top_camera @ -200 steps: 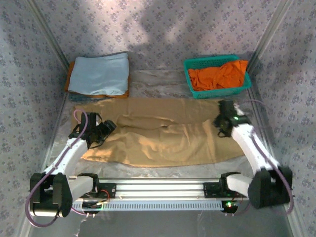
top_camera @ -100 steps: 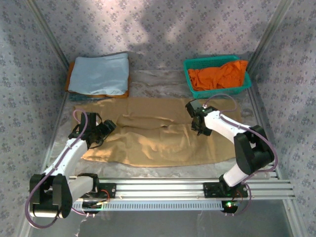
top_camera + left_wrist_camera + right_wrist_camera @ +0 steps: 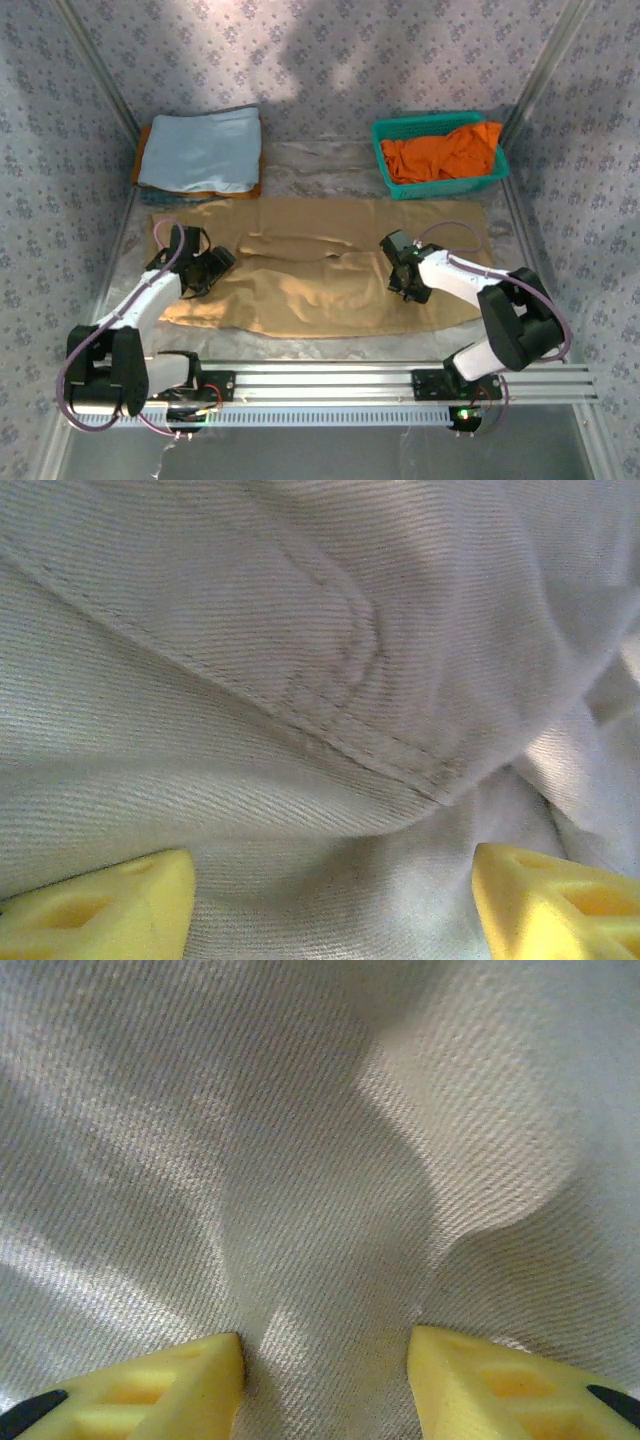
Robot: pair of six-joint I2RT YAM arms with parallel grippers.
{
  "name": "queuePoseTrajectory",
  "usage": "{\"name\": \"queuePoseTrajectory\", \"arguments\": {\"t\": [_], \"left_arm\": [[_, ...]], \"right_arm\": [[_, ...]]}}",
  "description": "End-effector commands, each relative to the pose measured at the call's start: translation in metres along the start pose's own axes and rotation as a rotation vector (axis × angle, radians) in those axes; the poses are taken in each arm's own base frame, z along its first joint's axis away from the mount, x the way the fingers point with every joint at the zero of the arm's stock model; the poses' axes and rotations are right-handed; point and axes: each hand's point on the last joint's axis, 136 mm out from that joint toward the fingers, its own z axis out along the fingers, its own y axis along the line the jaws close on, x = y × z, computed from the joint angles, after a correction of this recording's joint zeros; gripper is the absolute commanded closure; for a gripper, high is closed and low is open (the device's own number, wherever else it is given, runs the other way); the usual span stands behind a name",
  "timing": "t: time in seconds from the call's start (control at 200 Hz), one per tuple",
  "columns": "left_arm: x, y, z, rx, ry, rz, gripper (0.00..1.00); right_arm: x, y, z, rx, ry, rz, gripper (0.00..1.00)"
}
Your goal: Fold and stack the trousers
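The tan trousers (image 3: 300, 295) lie spread sideways across the middle of the table, wrinkled along the centre. My left gripper (image 3: 205, 268) rests low on their left part. In the left wrist view its yellow fingertips (image 3: 100, 910) stand wide apart, open, with a stitched seam of the trousers (image 3: 340, 720) just ahead. My right gripper (image 3: 405, 275) is down on the right-centre of the cloth. Its fingertips (image 3: 150, 1385) are also apart, open, and a soft ridge of the trousers (image 3: 330, 1260) runs between them, not pinched.
A folded light blue cloth (image 3: 200, 150) sits on an orange layer at the back left. A green basket (image 3: 395, 185) at the back right holds a bright orange garment (image 3: 445, 150). Patterned walls close in on three sides; a metal rail (image 3: 320, 380) runs along the front.
The right arm swung left from the trousers' right end to their right-centre and came down onto the cloth. The left gripper stayed in place and opened a little wider.
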Motion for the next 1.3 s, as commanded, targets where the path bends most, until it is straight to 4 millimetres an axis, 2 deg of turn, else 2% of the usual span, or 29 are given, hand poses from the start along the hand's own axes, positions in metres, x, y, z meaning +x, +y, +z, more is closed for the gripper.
{"name": "queuePoseTrajectory", "arguments": {"t": [0.0, 0.18, 0.375, 0.47, 0.53, 0.61, 0.685, 0.775, 0.879, 0.949, 1.079, 1.294], "left_arm": [[-0.005, 0.016, 0.005, -0.056, -0.037, -0.037, 0.26], [-0.014, 0.022, 0.002, -0.062, -0.062, -0.062, 0.25], [-0.037, 0.011, -0.009, -0.017, -0.103, -0.080, 0.25], [-0.044, 0.004, -0.010, 0.015, -0.115, -0.098, 0.25], [-0.045, -0.004, -0.011, 0.050, -0.107, -0.095, 0.25], [-0.044, -0.012, -0.012, 0.076, -0.092, -0.080, 0.25], [-0.043, -0.014, -0.013, 0.084, -0.086, -0.070, 0.25], [-0.042, -0.016, -0.012, 0.094, -0.077, -0.076, 0.25], [-0.041, -0.017, -0.013, 0.095, -0.074, -0.077, 0.25], [-0.040, -0.015, -0.012, 0.090, -0.077, -0.081, 0.25], [-0.039, -0.013, -0.011, 0.090, -0.079, -0.087, 0.25], [-0.037, -0.012, -0.010, 0.101, -0.079, -0.096, 0.24]], "right_arm": [[0.043, -0.024, 0.023, 0.019, 0.153, 0.110, 0.49], [0.067, -0.046, 0.022, -0.004, 0.222, 0.255, 0.49], [0.065, -0.057, 0.005, 0.023, 0.206, 0.307, 0.51], [0.069, -0.051, -0.003, 0.024, 0.257, 0.276, 0.55], [0.060, -0.048, -0.016, 0.036, 0.211, 0.221, 0.57], [0.033, -0.032, -0.035, -0.010, 0.111, 0.149, 0.57], [0.007, -0.004, -0.043, -0.065, 0.057, 0.098, 0.57], [-0.007, 0.031, -0.035, -0.085, 0.054, 0.047, 0.62], [-0.015, 0.046, -0.020, -0.028, 0.041, 0.018, 0.70], [-0.009, 0.042, -0.009, 0.008, 0.054, 0.029, 0.70], [0.016, 0.022, 0.010, 0.029, 0.120, 0.070, 0.69], [0.070, -0.022, 0.014, 0.079, 0.225, 0.148, 0.59]]}}
